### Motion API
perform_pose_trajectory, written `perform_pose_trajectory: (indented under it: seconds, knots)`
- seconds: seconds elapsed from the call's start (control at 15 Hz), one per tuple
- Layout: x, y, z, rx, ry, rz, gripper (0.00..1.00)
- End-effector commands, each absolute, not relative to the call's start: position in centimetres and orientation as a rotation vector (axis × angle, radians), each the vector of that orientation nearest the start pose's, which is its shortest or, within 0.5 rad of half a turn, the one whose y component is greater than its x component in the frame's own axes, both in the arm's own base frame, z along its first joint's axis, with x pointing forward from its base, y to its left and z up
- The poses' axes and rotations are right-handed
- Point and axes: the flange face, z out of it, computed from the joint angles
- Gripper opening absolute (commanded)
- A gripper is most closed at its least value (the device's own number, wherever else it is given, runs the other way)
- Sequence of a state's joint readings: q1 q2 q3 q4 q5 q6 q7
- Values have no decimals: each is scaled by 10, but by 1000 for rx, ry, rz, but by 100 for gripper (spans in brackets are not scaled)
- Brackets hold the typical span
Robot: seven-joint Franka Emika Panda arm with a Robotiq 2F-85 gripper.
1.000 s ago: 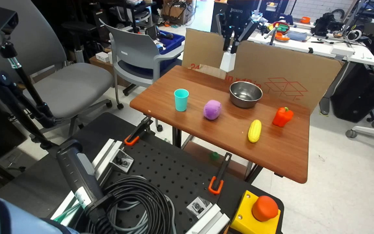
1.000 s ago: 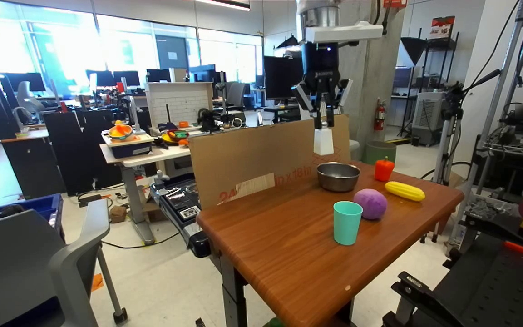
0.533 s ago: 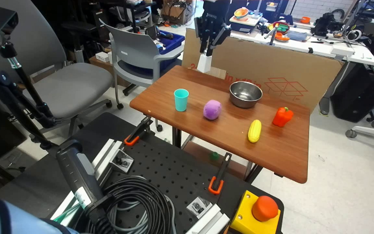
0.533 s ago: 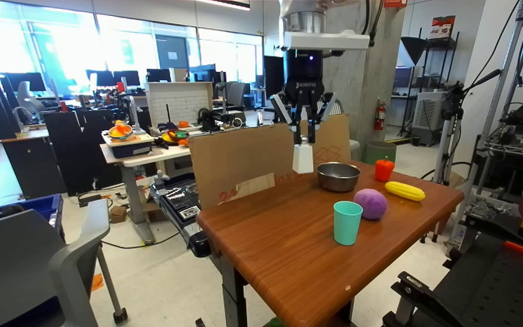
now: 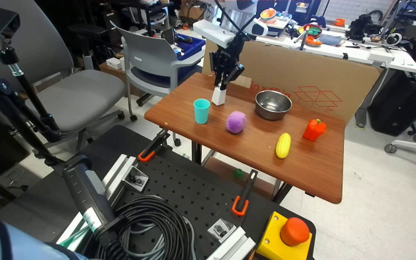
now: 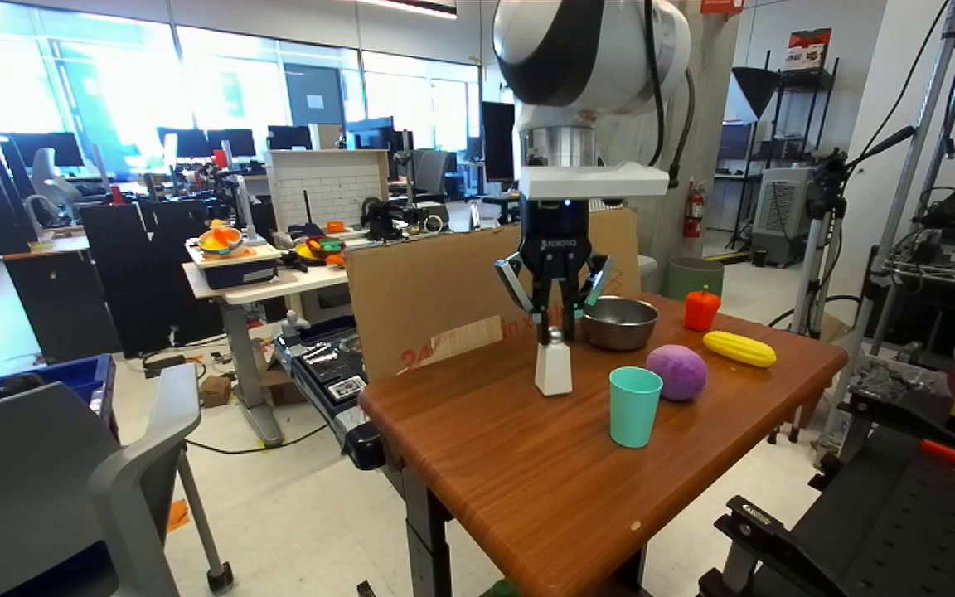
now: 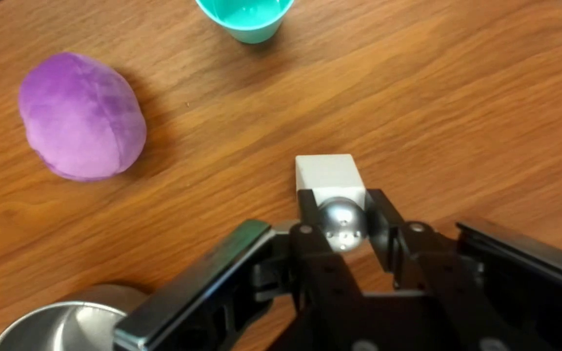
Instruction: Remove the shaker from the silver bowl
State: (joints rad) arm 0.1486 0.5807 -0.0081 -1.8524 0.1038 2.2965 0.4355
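Note:
The whitish shaker (image 5: 219, 97) has a domed silver cap. It is held upright by my gripper (image 6: 555, 336), with the fingers shut around the cap. In the wrist view the shaker (image 7: 331, 173) shows its white body beyond the fingertips (image 7: 342, 209), and both fingers touch the cap's sides. The shaker, also in an exterior view (image 6: 554, 371), is at or just above the table; I cannot tell if its base touches. The silver bowl (image 5: 273, 115) stands apart with nothing in it. It also shows in an exterior view (image 6: 620, 330) and at the wrist view's lower left (image 7: 73, 324).
A teal cup (image 5: 201, 112) and a purple ball (image 5: 236, 122) stand close to the shaker on the wooden table (image 5: 179, 104). A yellow corn-like object (image 5: 283, 146) and a red pepper (image 5: 314, 130) lie farther off. A cardboard sheet (image 5: 312, 76) stands along one table edge.
My gripper has carried the shaker sideways away from above the bowl, then down to the table surface near the teal cup. The bowl and other objects have not moved.

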Motion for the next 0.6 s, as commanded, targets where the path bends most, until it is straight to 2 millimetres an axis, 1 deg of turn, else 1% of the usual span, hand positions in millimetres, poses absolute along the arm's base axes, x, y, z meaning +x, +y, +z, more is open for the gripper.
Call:
perform_pose_trajectory:
  seconds: [0.0, 0.07, 0.13, 0.2, 0.27, 0.33, 0.4, 0.53]
  knots:
    - [626, 104, 189, -3062, 540, 219, 7]
    - [625, 106, 189, -3063, 529, 231, 54]
    - [624, 107, 194, -3054, 523, 265, 56]
    - [624, 106, 195, -3043, 524, 323, 62]
    - [621, 103, 199, -3026, 542, 446, 70]
    - [618, 97, 204, -3020, 571, 537, 76]
    - [612, 89, 214, -3008, 575, 628, 83]
    - [596, 68, 245, -3005, 587, 783, 98]
